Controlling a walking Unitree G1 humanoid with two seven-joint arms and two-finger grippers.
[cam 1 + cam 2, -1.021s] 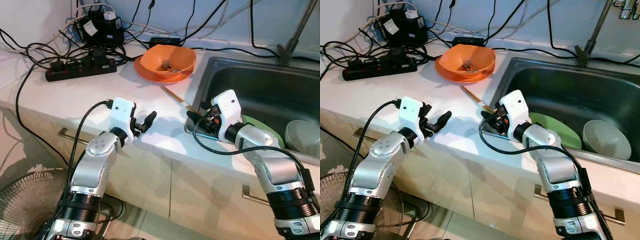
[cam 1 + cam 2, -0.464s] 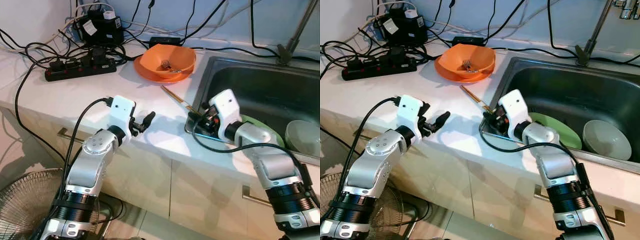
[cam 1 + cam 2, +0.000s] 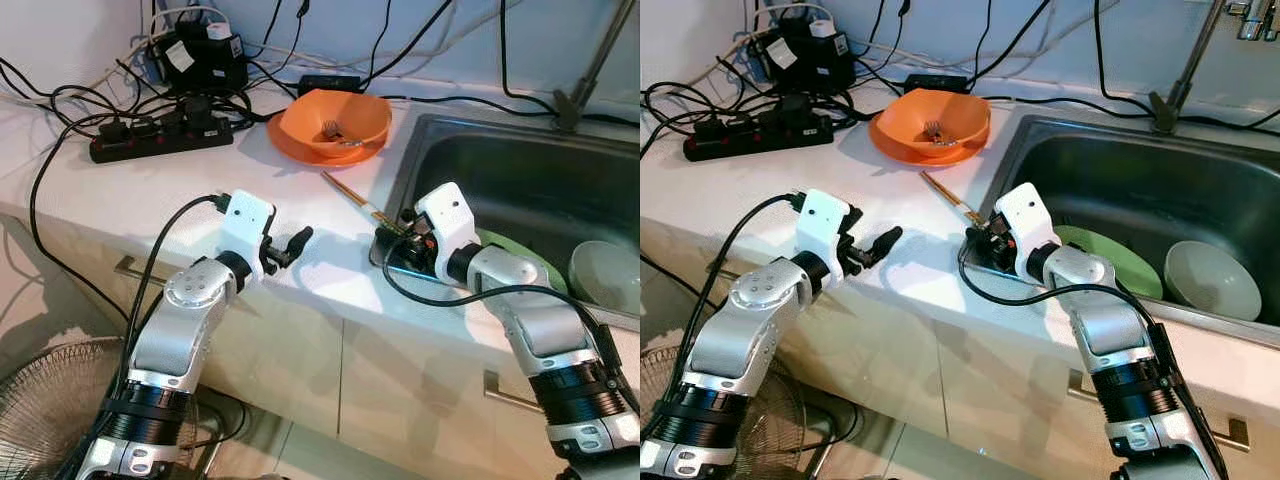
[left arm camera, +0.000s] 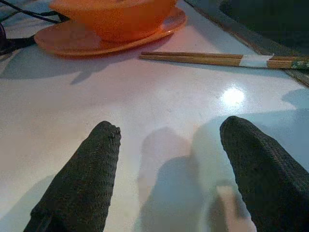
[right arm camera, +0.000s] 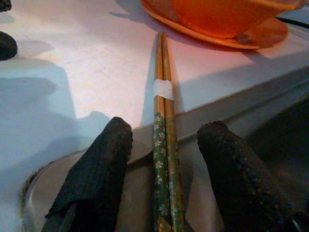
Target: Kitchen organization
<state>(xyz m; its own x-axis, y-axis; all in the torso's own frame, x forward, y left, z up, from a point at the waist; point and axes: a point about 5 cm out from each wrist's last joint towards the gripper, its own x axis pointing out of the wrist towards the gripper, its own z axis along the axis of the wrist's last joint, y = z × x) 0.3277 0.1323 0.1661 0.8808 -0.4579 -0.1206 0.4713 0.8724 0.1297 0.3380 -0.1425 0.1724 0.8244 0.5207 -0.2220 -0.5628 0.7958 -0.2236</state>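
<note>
Two chopsticks (image 5: 164,121) between open right hand (image 5: 164,169) fingers.

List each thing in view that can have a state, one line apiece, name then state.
chopsticks: lying flat, banded together, across the sink edge, between the right gripper's fingers, not yet gripped
right gripper: open, straddling the chopsticks
left gripper: open, empty, low over the counter
orange bowl: upright on an orange plate, utensil inside
green plate: lying in the sink
pale bowl: upright in the sink
power strip: plugs inserted
</note>
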